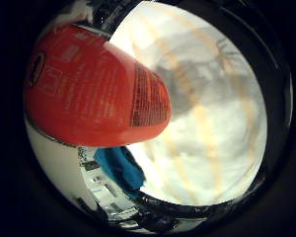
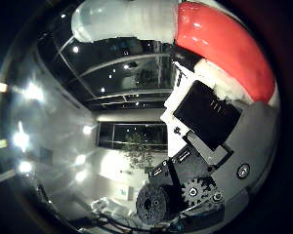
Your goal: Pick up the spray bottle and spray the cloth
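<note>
The red spray bottle (image 1: 93,94) fills much of the little finger side view, its printed body lying close against the palm. In the thumb side view the bottle's red side (image 2: 224,44) curves past my hand (image 2: 205,146), and a white-padded finger (image 2: 122,22) wraps across it, so the hand is shut on the bottle. Beneath the bottle lies a white cloth with pale yellow stripes (image 1: 212,123), with a grey shadow falling on it. The bottle's nozzle is hidden.
A crumpled blue piece of fabric (image 1: 121,165) lies beside the white cloth, near its edge. A white surface (image 1: 59,163) shows under the bottle. Behind the hand is a dim room with ceiling lights and dark windows (image 2: 132,134).
</note>
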Motion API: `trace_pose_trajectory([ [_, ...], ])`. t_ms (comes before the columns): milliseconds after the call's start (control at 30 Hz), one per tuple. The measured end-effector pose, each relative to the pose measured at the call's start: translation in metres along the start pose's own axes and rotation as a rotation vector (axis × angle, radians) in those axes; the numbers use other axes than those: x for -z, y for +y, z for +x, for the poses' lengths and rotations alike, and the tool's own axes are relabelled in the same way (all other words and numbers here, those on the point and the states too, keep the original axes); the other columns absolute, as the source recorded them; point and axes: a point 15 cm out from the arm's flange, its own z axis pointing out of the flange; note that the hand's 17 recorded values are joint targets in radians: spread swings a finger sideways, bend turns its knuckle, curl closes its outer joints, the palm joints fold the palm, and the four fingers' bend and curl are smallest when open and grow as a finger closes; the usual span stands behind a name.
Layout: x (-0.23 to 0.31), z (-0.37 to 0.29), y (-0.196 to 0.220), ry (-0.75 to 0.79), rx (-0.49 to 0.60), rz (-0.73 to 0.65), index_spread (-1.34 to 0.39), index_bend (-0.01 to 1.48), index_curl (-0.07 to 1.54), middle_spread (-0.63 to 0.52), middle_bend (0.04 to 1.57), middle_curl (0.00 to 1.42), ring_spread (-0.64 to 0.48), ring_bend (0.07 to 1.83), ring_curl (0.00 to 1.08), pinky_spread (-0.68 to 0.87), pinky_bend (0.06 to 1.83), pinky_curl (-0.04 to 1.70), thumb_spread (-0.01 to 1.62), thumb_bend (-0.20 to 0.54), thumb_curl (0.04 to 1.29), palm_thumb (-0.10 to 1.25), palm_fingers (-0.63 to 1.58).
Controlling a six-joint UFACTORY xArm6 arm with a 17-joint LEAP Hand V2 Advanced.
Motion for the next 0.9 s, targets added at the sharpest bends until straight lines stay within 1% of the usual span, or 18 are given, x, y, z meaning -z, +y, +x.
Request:
trace_pose_trajectory([
  [167,-0.001,-0.021,0.003,-0.023,0.022,-0.063,-0.18,1.13,0.72,-0.07,1.30,0.65,-0.15,1.44,0.59,-0.17,1.30,0.73,0.90,-0.011,0.69,1.06,1.20],
  [367,0.009,-0.041,0.017,0.003,0.046,-0.151,-0.17,1.17,0.72,-0.07,1.33,0.63,-0.15,1.46,0.59,-0.15,1.26,0.85,0.90,-0.014,0.74,1.05,1.19],
  [567,0.034,-0.059,0.024,0.126,0.105,-0.275,-0.17,1.18,0.71,-0.07,1.36,0.61,-0.15,1.47,0.59,-0.15,1.20,0.98,0.90,-0.014,0.77,1.05,1.18],
  [733,0.058,-0.097,0.031,0.229,0.174,-0.400,-0.17,1.19,0.70,-0.07,1.36,0.60,-0.15,1.47,0.58,-0.15,1.14,1.08,0.90,-0.014,0.79,1.04,1.19],
  [900,0.061,-0.131,0.044,0.310,0.224,-0.495,-0.17,1.19,0.70,-0.07,1.36,0.59,-0.15,1.47,0.58,-0.15,1.10,1.15,0.91,-0.014,0.80,1.04,1.19],
])
